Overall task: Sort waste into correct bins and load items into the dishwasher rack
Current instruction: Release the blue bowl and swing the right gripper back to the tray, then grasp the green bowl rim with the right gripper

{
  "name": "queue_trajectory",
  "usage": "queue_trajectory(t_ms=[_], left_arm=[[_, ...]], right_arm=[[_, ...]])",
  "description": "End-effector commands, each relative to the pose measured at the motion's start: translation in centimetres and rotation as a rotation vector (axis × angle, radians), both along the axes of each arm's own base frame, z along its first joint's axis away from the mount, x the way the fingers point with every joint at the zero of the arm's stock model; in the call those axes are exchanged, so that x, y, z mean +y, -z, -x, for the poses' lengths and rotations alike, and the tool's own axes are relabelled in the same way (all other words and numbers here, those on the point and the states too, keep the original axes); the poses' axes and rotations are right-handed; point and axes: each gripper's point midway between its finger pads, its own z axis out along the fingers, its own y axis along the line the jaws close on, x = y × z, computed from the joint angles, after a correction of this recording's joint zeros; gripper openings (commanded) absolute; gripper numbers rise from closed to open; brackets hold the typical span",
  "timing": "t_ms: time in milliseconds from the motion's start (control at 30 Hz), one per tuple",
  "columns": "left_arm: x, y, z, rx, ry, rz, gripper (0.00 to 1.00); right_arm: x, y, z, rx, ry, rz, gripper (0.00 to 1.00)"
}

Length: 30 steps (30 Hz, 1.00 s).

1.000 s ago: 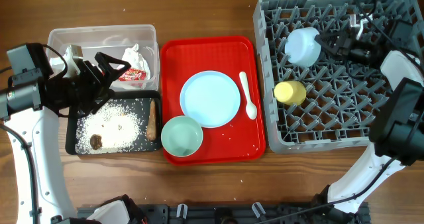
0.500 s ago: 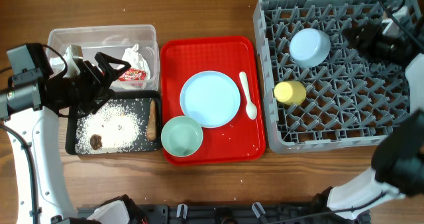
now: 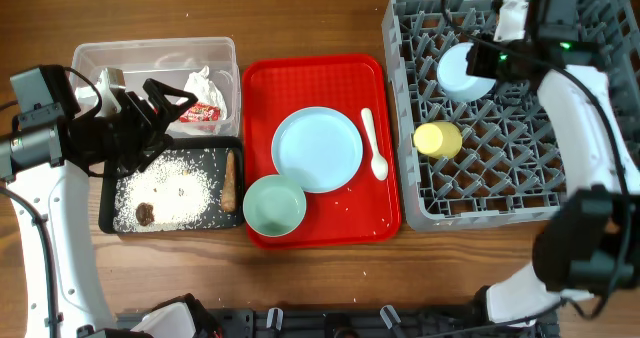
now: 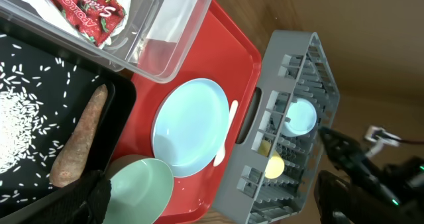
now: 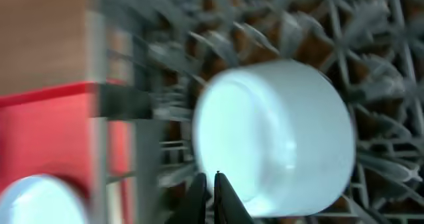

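Observation:
The light blue cup (image 3: 460, 73) and the yellow cup (image 3: 437, 139) lie in the grey dishwasher rack (image 3: 500, 214). My right gripper (image 3: 481, 60) is shut and empty, its tips just in front of the light blue cup (image 5: 278, 138). The plate (image 3: 317, 149), green bowl (image 3: 274, 205) and white spoon (image 3: 373, 144) rest on the red tray (image 3: 320, 73). Tissue (image 3: 205, 83) and the red wrapper (image 3: 205, 110) lie in the clear tub (image 3: 150, 48). Rice (image 3: 170, 188), dark bits (image 3: 146, 214) and the brown stick (image 3: 230, 178) lie in the black tray (image 3: 105, 203). My left gripper (image 3: 160, 103) is open and empty above the bins.
The left wrist view shows the wrapper (image 4: 83, 8), the stick (image 4: 76, 148), the plate (image 4: 189, 131), the bowl (image 4: 136, 187) and the rack (image 4: 291, 65). The rack's upright pegs (image 5: 371, 38) surround the cup. Bare wooden table lies in front of the trays.
My right arm swung away to the right, leaving the light blue cup in the rack, then came back with its tips at the cup. The left arm has not moved.

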Motion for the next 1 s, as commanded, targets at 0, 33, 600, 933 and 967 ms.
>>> queue_trajectory(t_ms=[0, 33, 600, 933, 967], left_arm=[[0.2, -0.8, 0.0, -0.032, 0.003, -0.015, 1.00], [0.2, -0.8, 0.0, -0.032, 0.003, -0.015, 1.00], [0.2, -0.8, 0.0, -0.032, 0.003, -0.015, 1.00], [0.2, -0.8, 0.0, -0.032, 0.003, -0.015, 1.00], [0.2, -0.8, 0.0, -0.032, 0.003, -0.015, 1.00]], right_arm=[[-3.7, 4.4, 0.6, 0.122, 0.159, 0.136, 0.07], [-4.1, 5.1, 0.7, 0.142, 0.168, 0.153, 0.07], [17.0, -10.7, 12.1, -0.033, -0.563, -0.264, 0.23], [30.4, -5.5, 24.0, 0.170, -0.986, -0.255, 0.33], [31.5, -4.7, 24.8, 0.171, -1.001, -0.243, 0.33]])
